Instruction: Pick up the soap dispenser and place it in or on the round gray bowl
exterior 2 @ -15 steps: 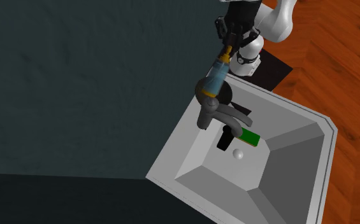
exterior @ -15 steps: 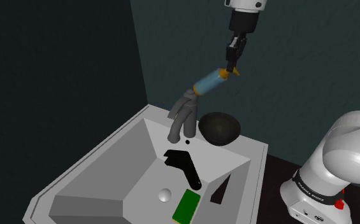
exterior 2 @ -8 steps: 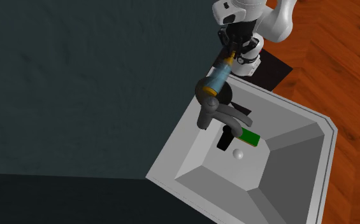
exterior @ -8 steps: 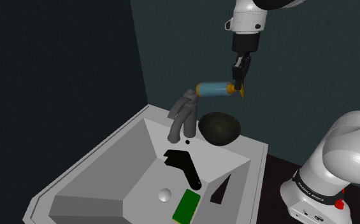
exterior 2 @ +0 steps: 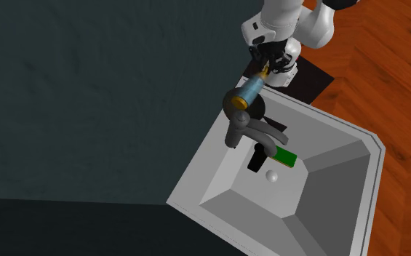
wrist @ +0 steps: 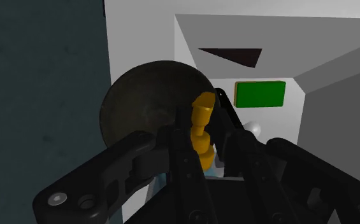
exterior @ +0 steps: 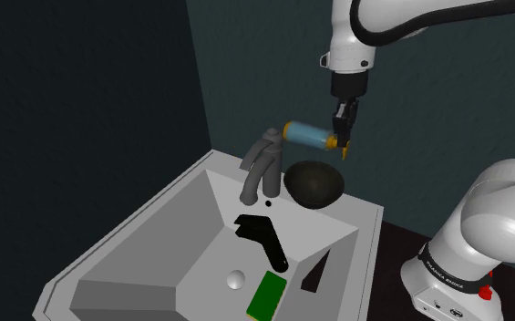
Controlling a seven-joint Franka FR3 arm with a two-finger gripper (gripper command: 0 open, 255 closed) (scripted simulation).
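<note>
Grasping the dispenser (exterior: 306, 134) by its yellow pump, the hand (exterior: 342, 138) holds it nearly level above the bowl (exterior: 314, 183) on the far rim of the sink (exterior: 182, 246).

The soap dispenser (exterior: 306, 135) is pale blue with a yellow-orange pump, and the gripper (exterior: 342, 139) is black. The bowl (exterior: 314, 183) is dark grey, the sink (exterior: 169, 242) light grey and the faucet (exterior: 266, 150) mid grey. At lower centre is a green block (exterior: 266, 297). The floor (exterior 2: 393, 65) at right is orange-brown herringbone wood.
</note>
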